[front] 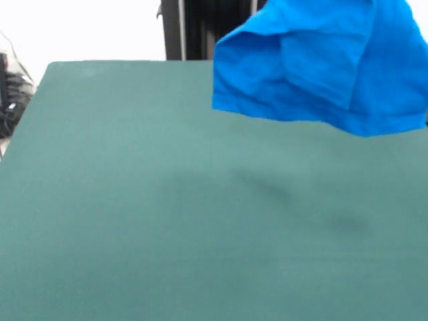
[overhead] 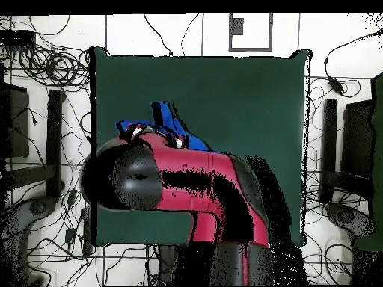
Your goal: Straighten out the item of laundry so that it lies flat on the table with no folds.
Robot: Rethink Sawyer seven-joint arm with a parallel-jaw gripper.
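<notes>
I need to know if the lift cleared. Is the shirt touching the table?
Apart. In the front view the shirt hangs bunched in the air, its bottom hem plainly above the table, with a faint shadow on the felt below it.

My arm: glossy red shell w/ black panels, one big rounded black joint housing, small white-and-red fittings near its far end; gripper hidden.

One T-shirt, one table
</notes>
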